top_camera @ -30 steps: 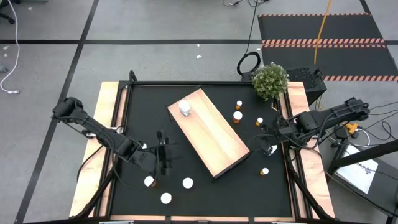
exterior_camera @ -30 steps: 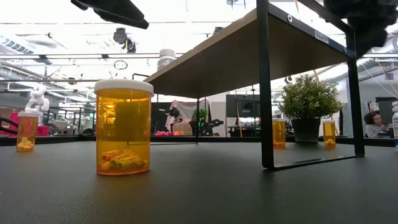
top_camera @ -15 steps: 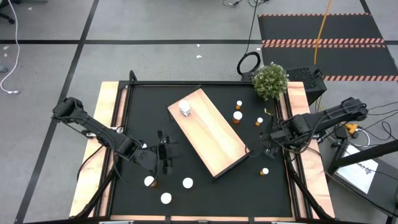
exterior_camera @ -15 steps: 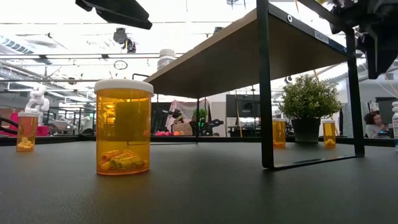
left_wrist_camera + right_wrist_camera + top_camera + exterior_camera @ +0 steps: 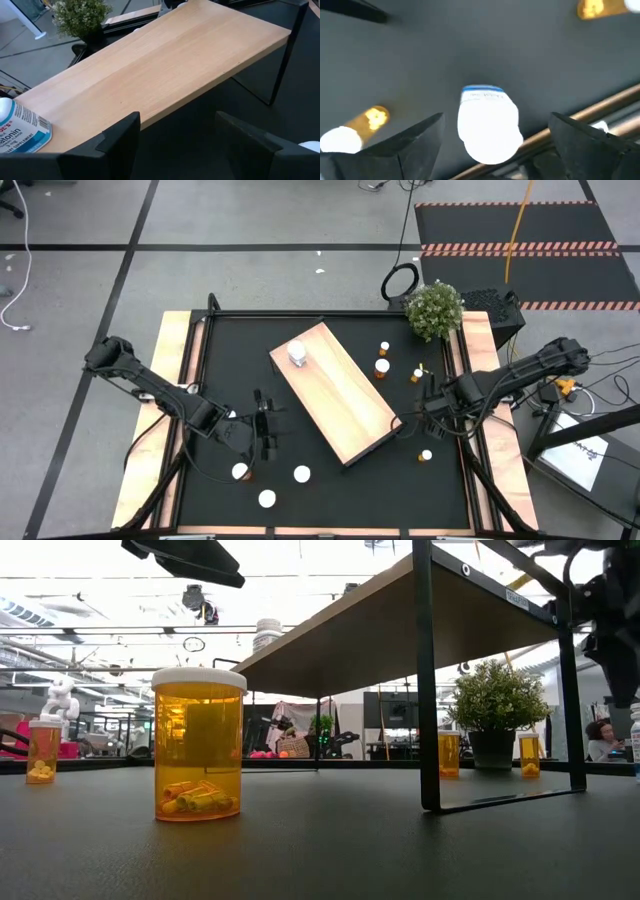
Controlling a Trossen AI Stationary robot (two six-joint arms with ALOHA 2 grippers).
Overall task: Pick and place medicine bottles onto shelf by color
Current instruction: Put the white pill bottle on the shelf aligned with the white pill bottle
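Observation:
The light-wood shelf [image 5: 340, 392] stands slantwise in the middle of the black table, with one white medicine bottle [image 5: 297, 354] upright on its far end. My right gripper [image 5: 490, 147] points down, open, near the table's right edge. Its fingers stand on either side of a white-capped, blue-labelled bottle [image 5: 488, 129] without touching it. My left gripper [image 5: 175, 145] hangs open and empty in front of the shelf's long left side [image 5: 150, 65]. Three orange bottles [image 5: 267, 498] stand near the front left. Orange bottles [image 5: 381, 367] stand to the right of the shelf.
A potted plant [image 5: 434, 310] stands at the far right corner. A large orange bottle [image 5: 198, 745] stands close to the low camera. One small orange bottle [image 5: 426, 455] stands just near-side of my right gripper. The table's wooden side rail [image 5: 600, 112] runs close beside the white bottle.
My right gripper has come down over the white bottle by the table's right edge, rolling at the wrist, and has opened. In the high view it now covers that bottle. No bottle has moved.

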